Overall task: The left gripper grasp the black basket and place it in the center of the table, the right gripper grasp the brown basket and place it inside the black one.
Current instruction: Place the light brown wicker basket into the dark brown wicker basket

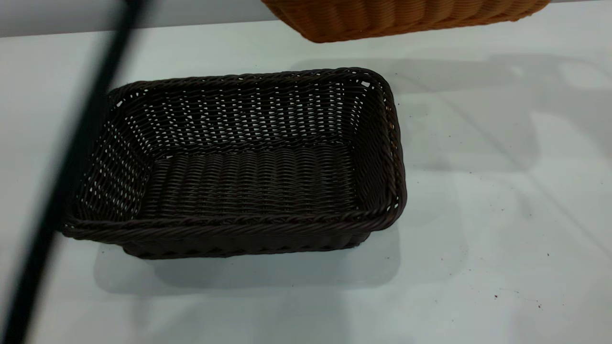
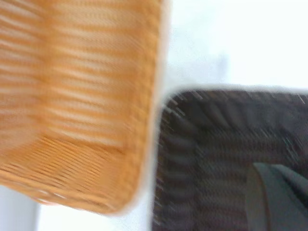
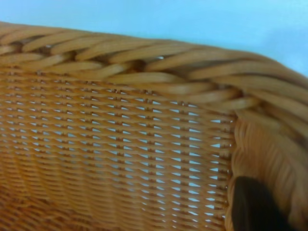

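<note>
A dark finger pad of the right gripper presses the brown basket wall, apparently gripping it aloft beyond the black basket on the table; the left gripper's state I cannot tell. A tilted descent could catch 1 braided rim and shove the black basket off-centre.

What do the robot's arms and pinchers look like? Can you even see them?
Only small bits show. In the outside view, a thin black bar slants across the left side, too blurry to tell what it is. The left wrist camera shows one dark grey rounded finger. The right wrist camera shows one dark, rounded finger tip. No cables or markings show.
</note>
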Motion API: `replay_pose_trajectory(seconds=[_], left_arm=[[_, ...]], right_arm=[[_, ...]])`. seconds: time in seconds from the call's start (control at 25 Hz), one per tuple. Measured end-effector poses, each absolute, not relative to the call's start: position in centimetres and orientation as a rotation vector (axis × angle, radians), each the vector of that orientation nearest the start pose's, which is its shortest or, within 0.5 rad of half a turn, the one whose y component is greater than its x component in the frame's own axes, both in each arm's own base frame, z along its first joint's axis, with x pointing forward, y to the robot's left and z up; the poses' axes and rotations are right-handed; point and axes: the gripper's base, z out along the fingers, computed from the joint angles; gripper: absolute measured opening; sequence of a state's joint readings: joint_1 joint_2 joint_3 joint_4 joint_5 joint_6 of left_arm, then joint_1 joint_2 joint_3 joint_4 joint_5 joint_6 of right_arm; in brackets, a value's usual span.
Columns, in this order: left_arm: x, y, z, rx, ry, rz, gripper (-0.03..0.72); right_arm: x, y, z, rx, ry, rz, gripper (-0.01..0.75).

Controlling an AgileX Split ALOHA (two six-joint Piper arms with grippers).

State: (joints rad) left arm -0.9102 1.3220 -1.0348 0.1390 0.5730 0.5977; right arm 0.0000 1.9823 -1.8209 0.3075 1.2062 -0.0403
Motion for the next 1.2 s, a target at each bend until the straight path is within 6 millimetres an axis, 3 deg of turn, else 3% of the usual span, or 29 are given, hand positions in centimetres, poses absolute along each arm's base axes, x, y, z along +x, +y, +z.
replay_pose_trajectory(seconds=[0.2, 0.32, 0.56, 0.88, 1.08, 1.2], left_arm=[[17.2, -20.3, 35.7, 1.449, 1.496, 0.0, 0.0], [16.9, -19.1, 37.1, 1.364, 1.479, 0.04, 0.0], [17.7, -17.4, 37.9, 1.221, 1.534, 0.217, 0.0], [19.1, -14.9, 39.5, 0.864, 1.571, 0.456, 0.0], [19.4, -14.0, 40.6, 0.716, 1.518, 0.544, 0.0], [19.4, -13.9, 40.7, 0.701, 1.51, 0.557, 0.0]], right_arm=[[42.5, 3.6, 28.8, 0.041, 2.816, 0.511, 0.108], [42.3, 5.5, 28.9, 0.005, 2.811, 0.583, 0.108], [41.5, 9.9, 29.0, -0.113, 2.831, 0.623, 0.108], [39.6, 15.9, 29.0, -0.265, 2.849, 0.692, 0.108], [38.8, 17.3, 28.5, -0.256, 2.886, 0.715, 0.108], [38.3, 17.3, 27.0, -0.231, 2.939, 0.738, 0.108]])
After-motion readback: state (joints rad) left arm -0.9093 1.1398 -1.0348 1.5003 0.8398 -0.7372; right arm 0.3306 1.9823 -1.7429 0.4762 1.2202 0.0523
